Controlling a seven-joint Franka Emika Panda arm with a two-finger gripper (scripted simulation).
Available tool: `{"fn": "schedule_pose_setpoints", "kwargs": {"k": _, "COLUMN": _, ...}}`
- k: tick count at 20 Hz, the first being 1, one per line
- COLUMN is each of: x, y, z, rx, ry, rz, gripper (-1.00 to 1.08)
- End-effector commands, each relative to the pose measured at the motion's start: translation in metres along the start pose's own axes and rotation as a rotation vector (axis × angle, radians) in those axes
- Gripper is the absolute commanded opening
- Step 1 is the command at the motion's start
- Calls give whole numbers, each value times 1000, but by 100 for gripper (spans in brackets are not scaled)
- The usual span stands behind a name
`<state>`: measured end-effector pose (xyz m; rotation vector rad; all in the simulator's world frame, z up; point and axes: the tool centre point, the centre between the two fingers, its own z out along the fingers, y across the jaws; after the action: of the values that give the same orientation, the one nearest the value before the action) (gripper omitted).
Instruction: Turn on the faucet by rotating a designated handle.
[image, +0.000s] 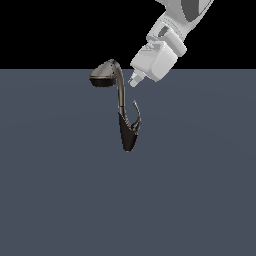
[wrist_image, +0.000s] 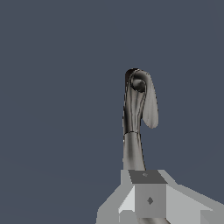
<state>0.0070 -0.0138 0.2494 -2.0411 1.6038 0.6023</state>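
Observation:
The faucet (image: 121, 107) stands on the grey floor, with a dark tapered base, a slim neck, and a wide flat spray head (image: 104, 75) pointing to the exterior view's left. The handle (image: 136, 116), a thin silvery hook, rises from the base on the exterior view's right of the neck. My gripper (image: 134, 80) hangs just above the handle's tip, close to the neck, touching neither. Its white fingers are pressed together with nothing between them. In the wrist view the faucet (wrist_image: 139, 105) appears beyond my gripper (wrist_image: 148, 192), with the handle in plain view.
The flat dark grey floor (image: 60, 200) spreads all around the faucet. A black backdrop lies beyond its far edge. My white arm (image: 172, 25) comes down from the exterior view's upper right.

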Motion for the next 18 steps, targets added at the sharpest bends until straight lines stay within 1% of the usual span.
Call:
{"fn": "schedule_pose_setpoints", "kwargs": {"k": 1, "x": 18, "y": -7, "z": 10, "rx": 35, "ry": -30, "rz": 78, "gripper": -100}}
{"fn": "schedule_pose_setpoints", "kwargs": {"k": 5, "x": 40, "y": -14, "z": 24, "rx": 78, "ry": -69, "rz": 173, "gripper": -100}}
{"fn": "schedule_pose_setpoints", "kwargs": {"k": 9, "x": 56, "y": -18, "z": 34, "rx": 108, "ry": -96, "rz": 239, "gripper": -100}}
{"fn": "schedule_pose_setpoints", "kwargs": {"k": 13, "x": 65, "y": -20, "z": 40, "rx": 126, "ry": -113, "rz": 277, "gripper": -100}}
{"fn": "schedule_pose_setpoints", "kwargs": {"k": 18, "x": 67, "y": -21, "z": 42, "rx": 131, "ry": -118, "rz": 289, "gripper": -100}}
